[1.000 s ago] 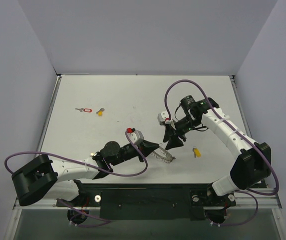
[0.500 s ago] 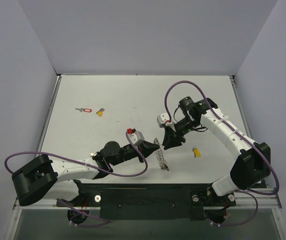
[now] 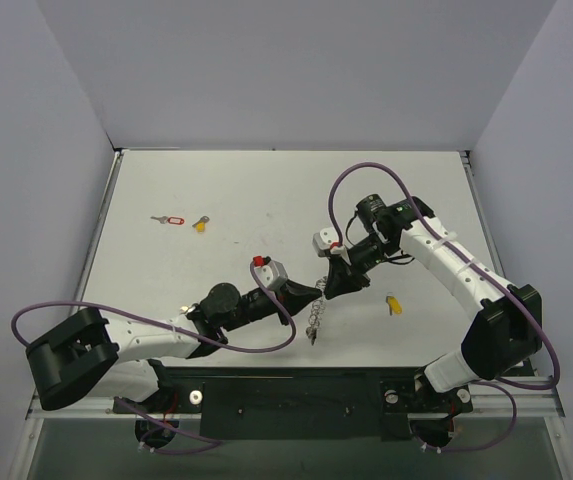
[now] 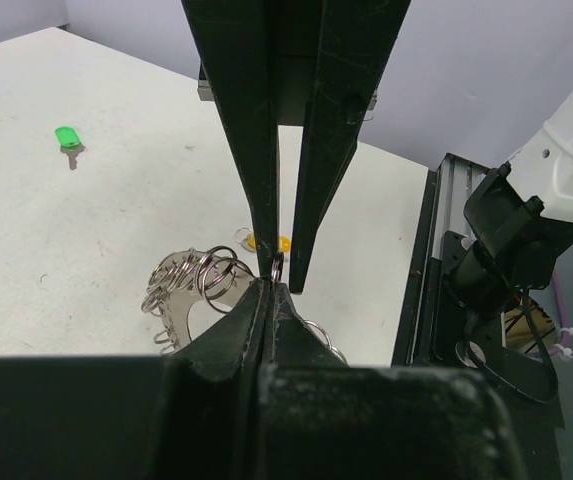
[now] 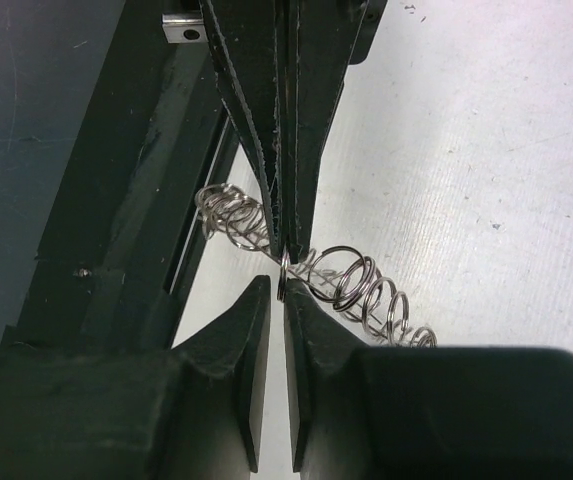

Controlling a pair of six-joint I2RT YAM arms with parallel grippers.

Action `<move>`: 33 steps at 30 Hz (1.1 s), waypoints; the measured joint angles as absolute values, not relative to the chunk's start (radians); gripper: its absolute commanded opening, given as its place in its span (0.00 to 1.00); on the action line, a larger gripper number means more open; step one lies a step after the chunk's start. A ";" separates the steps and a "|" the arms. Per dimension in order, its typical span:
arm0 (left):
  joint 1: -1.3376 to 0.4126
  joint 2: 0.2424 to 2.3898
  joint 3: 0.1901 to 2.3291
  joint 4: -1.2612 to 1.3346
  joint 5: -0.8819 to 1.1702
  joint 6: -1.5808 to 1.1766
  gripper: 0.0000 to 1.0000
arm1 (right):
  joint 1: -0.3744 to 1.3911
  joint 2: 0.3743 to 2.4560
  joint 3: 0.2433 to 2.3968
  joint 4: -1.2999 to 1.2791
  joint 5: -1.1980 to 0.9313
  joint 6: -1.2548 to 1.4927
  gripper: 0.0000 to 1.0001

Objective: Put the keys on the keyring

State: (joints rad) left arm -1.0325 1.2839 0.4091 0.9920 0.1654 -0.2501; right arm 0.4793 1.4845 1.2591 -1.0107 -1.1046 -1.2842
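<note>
Right gripper (image 5: 277,300) moved in, jaws narrowed onto keyring (image 3: 313,320) link. Left gripper (image 4: 267,295) pinched shut on same keyring, holding it hanging above table (image 3: 216,180) near edge for threading. Keys (image 3: 394,305) loose.

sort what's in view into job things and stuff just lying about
Job: keyring, pinched by left hand, right hand closing on it; red-tagged key; far yellow key; near yellow key; green key.
Not the job: purple cables, black rail, both rig fixtures.
</note>
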 measured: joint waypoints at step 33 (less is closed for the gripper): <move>-0.955 1.096 0.357 0.903 0.226 -0.301 0.46 | 0.505 1.480 1.299 -1.028 -0.907 -1.201 0.00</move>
